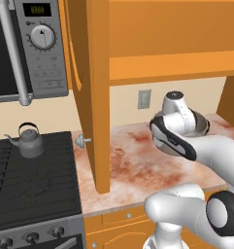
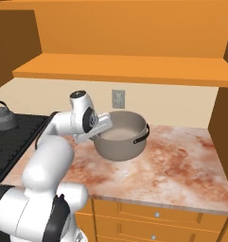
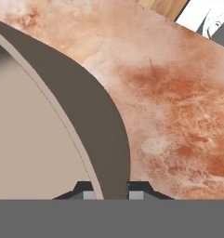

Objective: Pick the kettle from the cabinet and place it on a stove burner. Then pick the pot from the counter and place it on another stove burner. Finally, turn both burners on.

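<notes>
hand view: fingertips point(image 3: 88, 195) straddling the pot point(image 3: 102, 139) rim, gap unclosed, hidden in base views

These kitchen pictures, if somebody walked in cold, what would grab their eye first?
Probably the big grey-beige pot on the marbled counter, with the white arm bent down to its near rim. In the hand view the gripper straddles that rim, one fingertip inside the wall and one outside. Next, the small dark kettle already standing on the black stove burners at the left, under the microwave.
</notes>
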Motion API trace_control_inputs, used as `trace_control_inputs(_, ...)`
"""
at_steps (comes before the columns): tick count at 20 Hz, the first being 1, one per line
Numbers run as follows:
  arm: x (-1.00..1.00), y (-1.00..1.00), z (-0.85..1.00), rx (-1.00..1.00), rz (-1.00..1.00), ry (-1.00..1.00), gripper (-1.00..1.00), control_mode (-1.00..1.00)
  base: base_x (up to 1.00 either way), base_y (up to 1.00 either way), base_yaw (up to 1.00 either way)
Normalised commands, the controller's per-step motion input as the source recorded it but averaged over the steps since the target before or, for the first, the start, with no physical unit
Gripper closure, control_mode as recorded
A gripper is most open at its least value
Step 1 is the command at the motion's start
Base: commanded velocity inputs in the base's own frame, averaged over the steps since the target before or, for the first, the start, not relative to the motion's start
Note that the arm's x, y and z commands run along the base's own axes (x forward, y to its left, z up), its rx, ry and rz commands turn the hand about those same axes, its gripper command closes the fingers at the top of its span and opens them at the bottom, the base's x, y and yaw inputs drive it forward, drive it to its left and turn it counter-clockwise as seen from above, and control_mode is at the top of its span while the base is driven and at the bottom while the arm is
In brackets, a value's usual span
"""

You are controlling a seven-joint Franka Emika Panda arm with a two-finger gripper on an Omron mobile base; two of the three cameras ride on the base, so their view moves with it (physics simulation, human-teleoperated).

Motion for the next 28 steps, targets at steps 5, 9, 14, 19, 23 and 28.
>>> trace_control_inputs(5, -0.4, -0.05, 0.3, 0.0, 0.0, 0.0, 1.0, -1.0, 0.0, 0.0, 0.0)
trace_control_inputs(9, -0.44, -0.03, 0.3, 0.0, 0.0, 0.0, 1.0, -1.0, 0.0, 0.0, 0.0)
trace_control_inputs(14, -0.48, -0.02, 0.27, 0.0, 0.0, 0.0, 1.0, -1.0, 0.0, 0.0, 0.0)
trace_control_inputs(19, -0.51, -0.01, 0.26, 0.0, 0.0, 0.0, 1.0, -1.0, 0.0, 0.0, 0.0)
trace_control_inputs(23, -0.58, 0.0, 0.22, 0.0, 0.0, 0.0, 1.0, -1.0, 0.0, 0.0, 0.0)
trace_control_inputs(28, -0.57, 0.0, 0.16, 0.0, 0.0, 0.0, 1.0, -1.0, 0.0, 0.0, 0.0)
